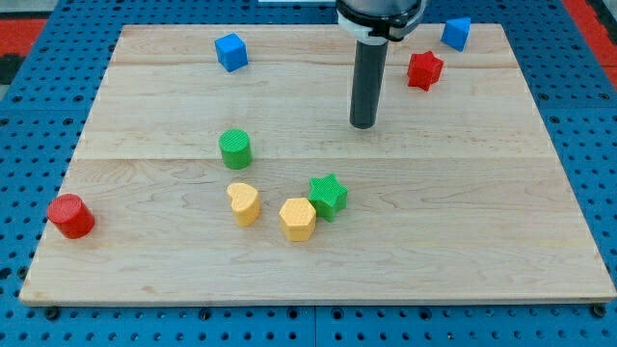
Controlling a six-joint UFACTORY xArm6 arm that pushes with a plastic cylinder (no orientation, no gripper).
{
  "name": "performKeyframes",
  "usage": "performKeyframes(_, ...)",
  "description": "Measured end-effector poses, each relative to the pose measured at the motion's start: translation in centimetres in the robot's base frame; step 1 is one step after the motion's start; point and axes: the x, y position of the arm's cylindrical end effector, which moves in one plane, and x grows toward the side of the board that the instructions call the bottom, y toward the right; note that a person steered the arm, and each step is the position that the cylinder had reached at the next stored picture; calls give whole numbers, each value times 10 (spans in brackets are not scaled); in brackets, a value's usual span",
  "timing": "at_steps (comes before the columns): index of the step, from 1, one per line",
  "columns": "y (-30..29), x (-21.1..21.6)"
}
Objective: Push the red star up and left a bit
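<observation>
Camera view puts the red star (424,70) near the board's top right, with my tip (362,123) just below and to its left, apart from it. I carry no claw, only the rod. A blue triangular block sits above-right of the star. Further off: a blue cube (231,52), green cylinder (234,148), green star (328,196) touching a yellow hexagon (298,219), yellow heart (244,203), red cylinder (70,215). No writing shows on the wooden board (482,241).

My tip (362,125) down, rod upright
</observation>
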Motion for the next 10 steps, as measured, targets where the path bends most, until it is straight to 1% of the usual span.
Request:
performKeyframes(1, -15, 4)
performKeyframes(2, -63, 11)
performKeyframes(3, -56, 35)
performKeyframes(4, 45, 19)
performKeyframes(5, 126, -6)
performKeyframes(6, 110, -65)
performKeyframes(7, 116, -72)
performKeyframes(8, 86, -75)
performKeyframes(9, 76, -62)
performKeyframes(10, 63, -27)
